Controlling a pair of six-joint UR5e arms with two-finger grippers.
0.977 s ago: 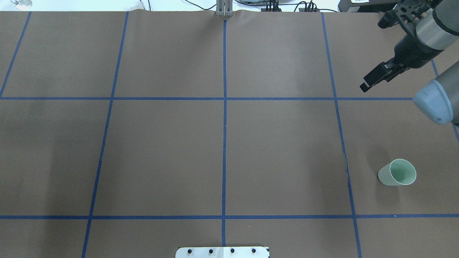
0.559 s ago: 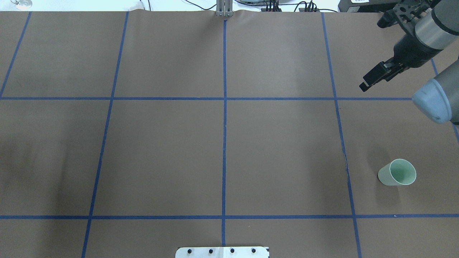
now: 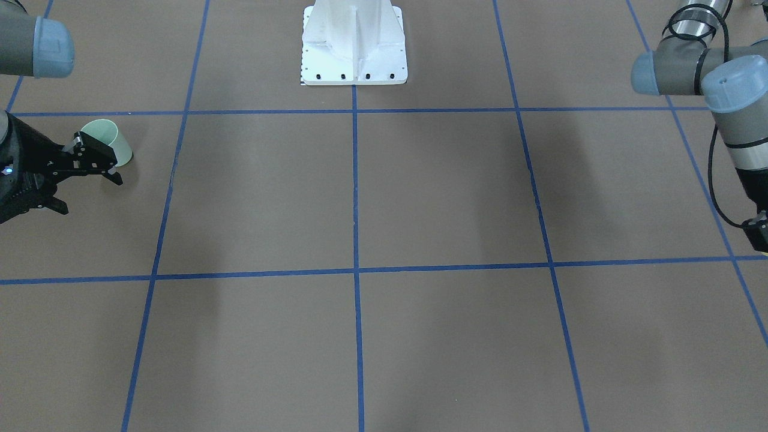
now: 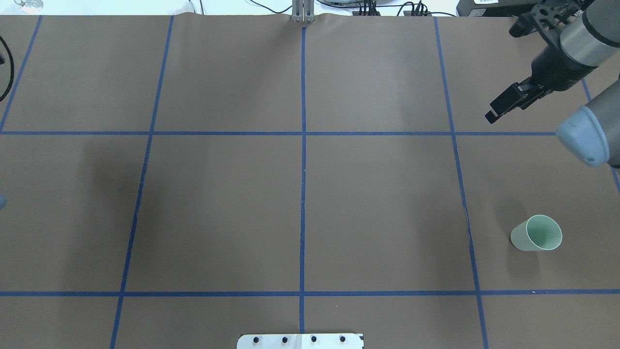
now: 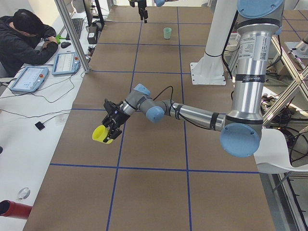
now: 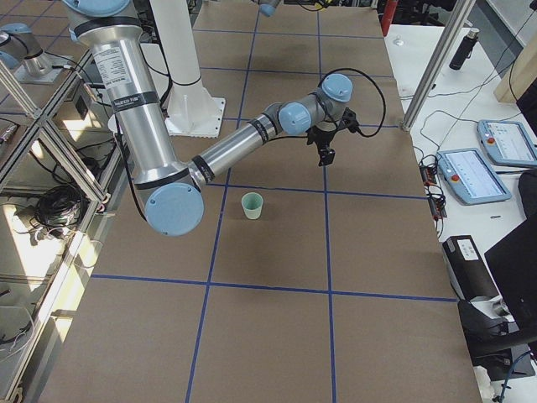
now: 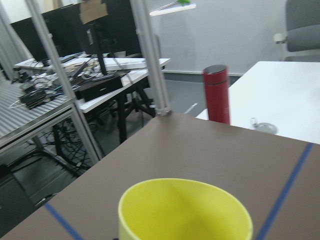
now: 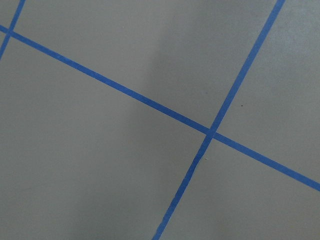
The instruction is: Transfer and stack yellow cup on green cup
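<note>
Front-facing view: the right gripper (image 3: 90, 193) hangs over the brown table (image 3: 420, 198) with its fingers spread wide. The green cup (image 3: 114, 141) stands upright just behind the upper finger, on the robot's side of it. Of the left arm (image 3: 741, 132), only the elbow and wrist show at the opposite edge.

Overhead view: the green cup sits mouth up on the table, back toward the robot from the right gripper and a little farther out, well apart from it.

Exterior left view: the left gripper (image 5: 111, 129) carries the yellow cup (image 5: 100, 134) at its tips, lifted clear of the table and tilted. The green cup and the right gripper are far along the table from it.

Exterior right view: the right gripper points down above the table, and the green cup stands apart from it, nearer the robot.

Left wrist view: the yellow cup's open rim fills the lower frame directly ahead of the left gripper, which is clamped on it, though the fingers themselves are hidden. Beyond the cup lie the table's edge and a red bottle (image 7: 216, 93).

Right wrist view: below the right gripper are the table and two crossing blue tape lines (image 8: 210, 132).
</note>
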